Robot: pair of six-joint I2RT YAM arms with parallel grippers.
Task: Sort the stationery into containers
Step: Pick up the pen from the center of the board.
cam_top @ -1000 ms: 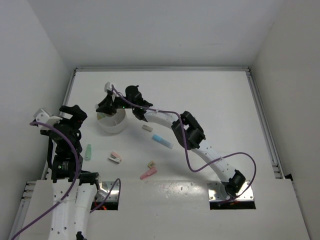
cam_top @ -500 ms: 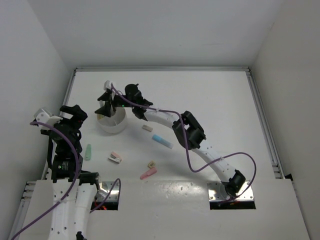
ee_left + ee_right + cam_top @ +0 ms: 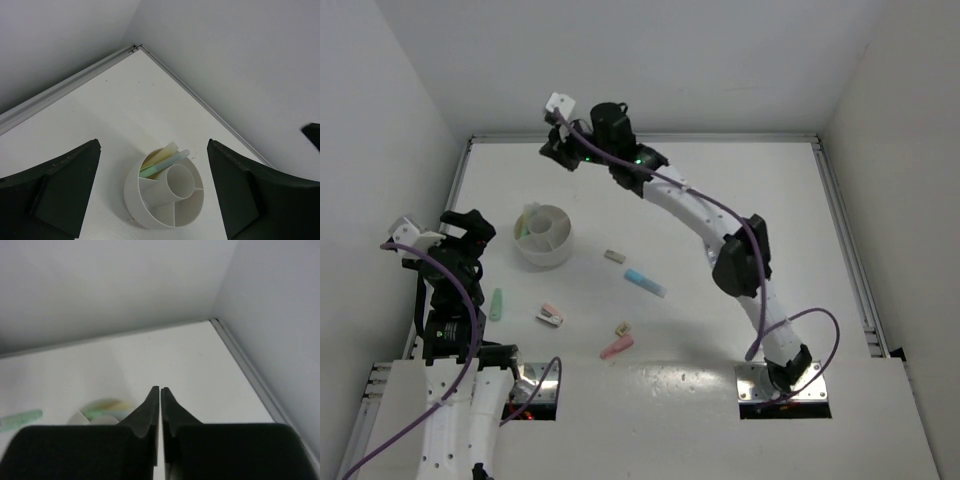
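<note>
The white round bowl (image 3: pixel 543 236) with inner dividers stands at the left. In the left wrist view its rear compartment (image 3: pixel 165 192) holds yellow, light-blue and green sticks (image 3: pixel 167 156). On the table lie a green stick (image 3: pixel 496 303), a pink-white stapler piece (image 3: pixel 550 316), two tan blocks (image 3: pixel 614 256) (image 3: pixel 622 328), a light-blue stick (image 3: pixel 645 283) and a pink stick (image 3: pixel 617 346). My right gripper (image 3: pixel 558 152) (image 3: pixel 160 388) is shut and empty, raised near the far wall behind the bowl. My left gripper (image 3: pixel 478 228) (image 3: pixel 152 145) is open and empty, left of the bowl.
Side walls and a metal rail (image 3: pixel 645 138) bound the table at the far edge. The right wrist view shows the bowl blurred (image 3: pixel 102 409) and the green stick (image 3: pixel 20 420) to the left of it.
My right gripper has lifted off the bowl and swung back toward the far wall. The sticks stay in the bowl. The left arm has not moved.
</note>
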